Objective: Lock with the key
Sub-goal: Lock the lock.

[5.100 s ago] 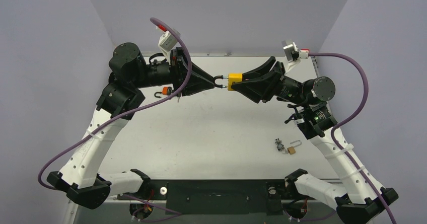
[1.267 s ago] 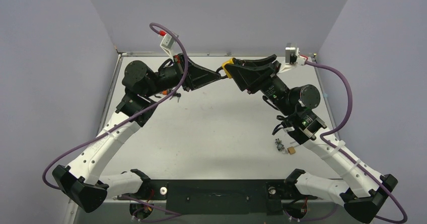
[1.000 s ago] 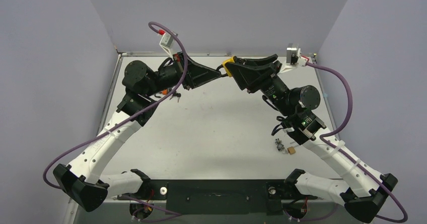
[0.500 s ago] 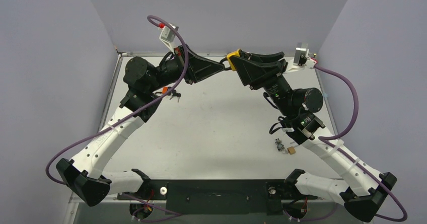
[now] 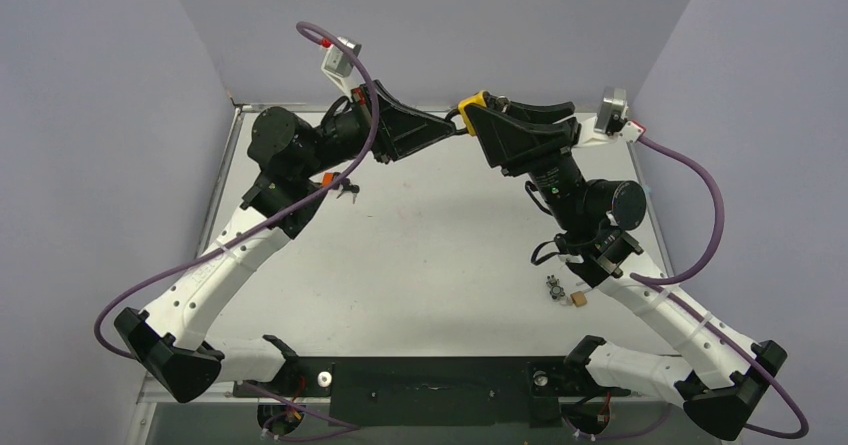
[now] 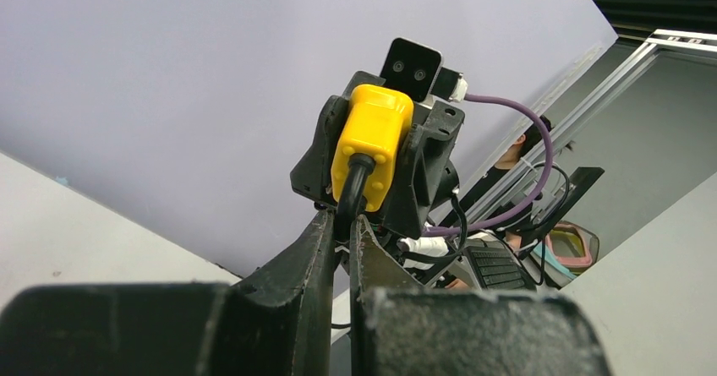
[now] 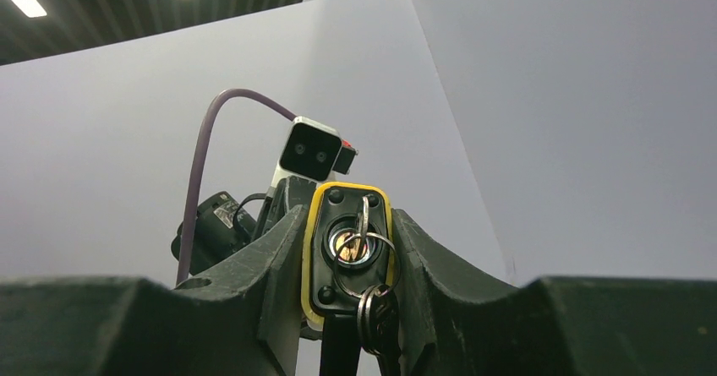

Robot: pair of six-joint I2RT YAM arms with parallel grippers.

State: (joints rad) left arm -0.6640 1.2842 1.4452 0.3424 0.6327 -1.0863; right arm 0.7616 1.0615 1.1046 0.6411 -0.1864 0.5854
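Yellow padlock (image 5: 470, 108) aloft over white table (image 5: 430, 255), lavender walls (image 5: 450, 25) behind.

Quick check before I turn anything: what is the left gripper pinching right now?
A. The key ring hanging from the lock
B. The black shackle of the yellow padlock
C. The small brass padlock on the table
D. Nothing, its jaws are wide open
B: in the left wrist view the left gripper is shut on the black shackle coming out of the yellow padlock, whose body the right gripper holds.
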